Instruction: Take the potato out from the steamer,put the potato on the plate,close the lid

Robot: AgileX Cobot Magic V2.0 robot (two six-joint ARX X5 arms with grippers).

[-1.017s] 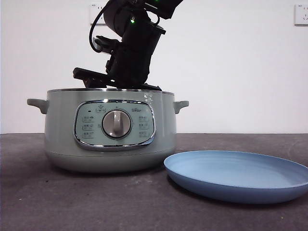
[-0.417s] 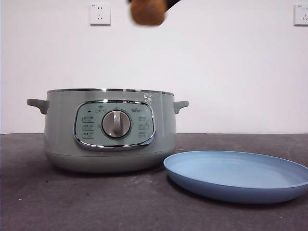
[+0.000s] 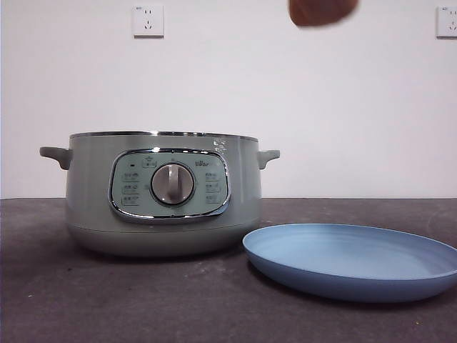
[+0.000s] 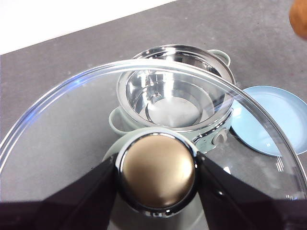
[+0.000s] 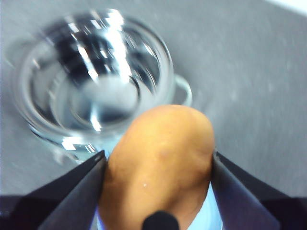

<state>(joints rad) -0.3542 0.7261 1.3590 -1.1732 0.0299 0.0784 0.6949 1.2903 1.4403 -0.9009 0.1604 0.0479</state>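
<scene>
both grippers loaded: right gripper [image 5: 158,191] w/ potato [image 5: 160,163], left gripper [image 4: 156,177] w/ lid [image 4: 72,139].

a plain white wall [image 3: 321,107] fills the back, with one socket [image 3: 148,21] at 11 o'clock and another socket [image 3: 446,21] at 2 o'clock. the table [image 3: 107,300] is dark grey.

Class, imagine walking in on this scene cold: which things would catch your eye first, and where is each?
The big green steamer stands open on the dark table, with the blue plate beside its base. The potato hangs high in the air, clamped in the right gripper, roughly above the plate. The left gripper holds the glass lid by its knob, above the steamer.
</scene>
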